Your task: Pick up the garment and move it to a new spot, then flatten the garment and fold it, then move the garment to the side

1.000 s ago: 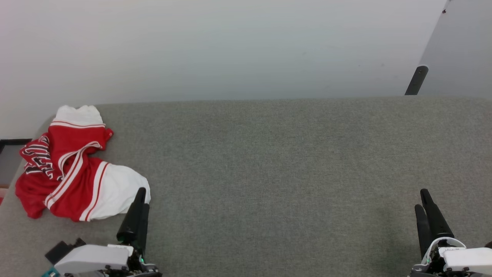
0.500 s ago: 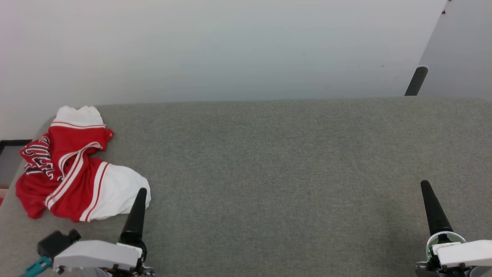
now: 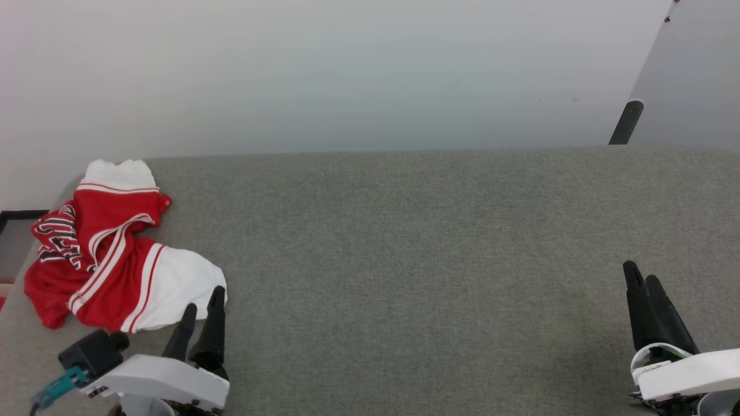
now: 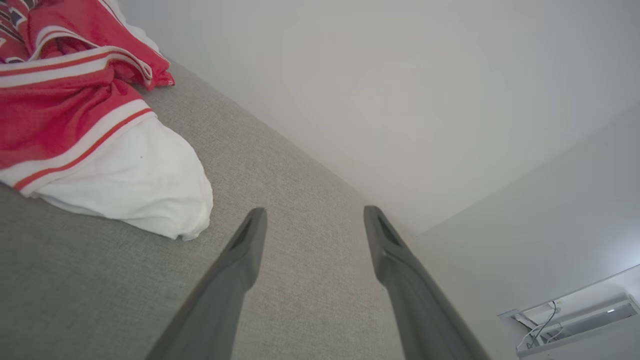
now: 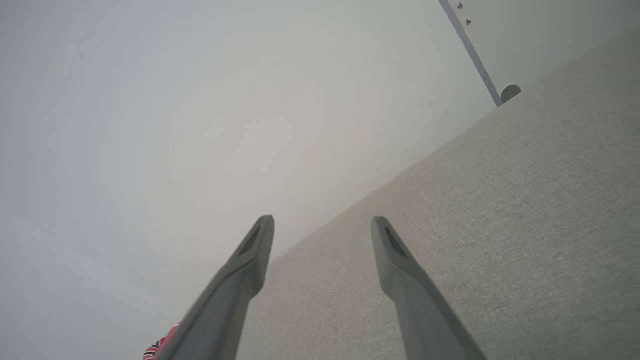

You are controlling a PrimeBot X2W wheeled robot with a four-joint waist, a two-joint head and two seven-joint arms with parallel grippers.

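A pale, bare wall [image 3: 347, 69] takes up the upper part of the head view. Below it a grey fabric-covered desk [image 3: 404, 260] runs across the whole width.

The garment [image 3: 110, 254] lies crumpled at the desk's far left, near the left edge. It is a heap of red cloth crossed by red-and-white striped trim, with one white sleeve reaching toward the back edge and another spread at the front right (part of the black, white-outlined lettering shows on the left fold). In the left wrist view the garment [image 4: 75, 115] fills the upper left corner, its white sleeve resting on the grey cloth.

The left gripper [image 3: 203, 300] sits low at the left, just beside that front white sleeve. In its own wrist view its fingers are spread wide with nothing between them, and the left gripper [image 4: 315, 211] stands clear of the sleeve. The right gripper [image 3: 641, 273] is at the lower right, well apart from the garment. Its fingers are likewise parted wide and empty over bare desk [image 5: 500, 200].

A short black post [image 3: 625, 121] stands behind the desk's far right corner.
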